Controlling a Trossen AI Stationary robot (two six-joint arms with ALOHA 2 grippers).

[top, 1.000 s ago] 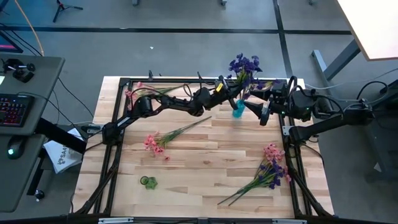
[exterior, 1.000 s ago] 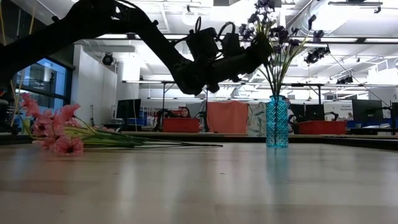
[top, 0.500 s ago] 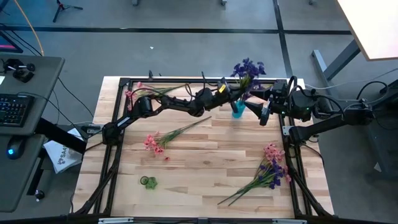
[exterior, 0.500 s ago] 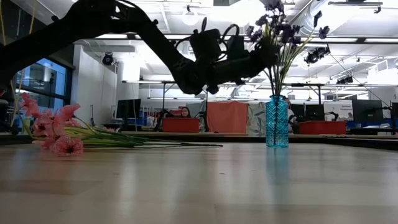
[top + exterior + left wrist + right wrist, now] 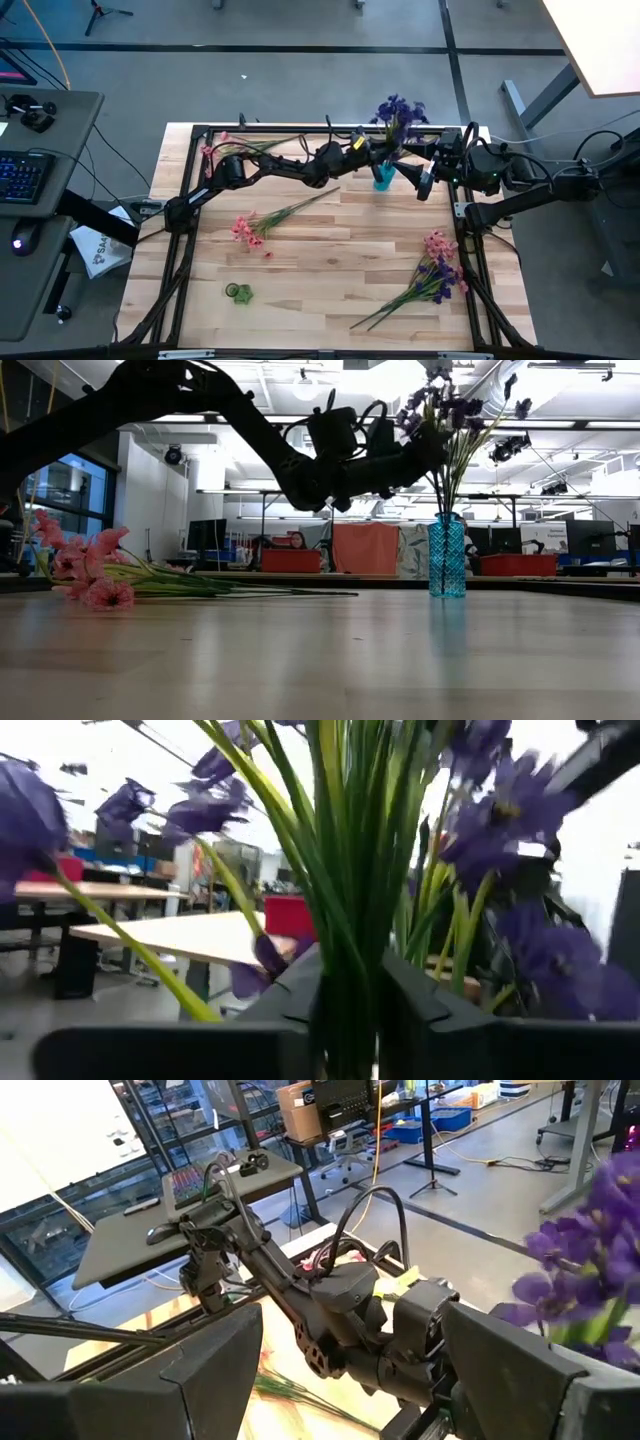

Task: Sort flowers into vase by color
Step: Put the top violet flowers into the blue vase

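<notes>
High view | left pincer grips purple flowers in vase | right pincer open | label unreadable

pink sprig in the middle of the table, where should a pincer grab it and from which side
Grip the pink sprig on its bare green stem, about midway, coming straight down from above. It lies flat on the table, blossoms toward the left arm's side, stem tip pointing to the vase. The stem is thin and clear of other things; the blossoms would crush. Set the fingers across the stem.

The small green object near the wooden worktop's front left is too small to identify. Purple blossoms are blurred and cut off in the left wrist view.
</notes>
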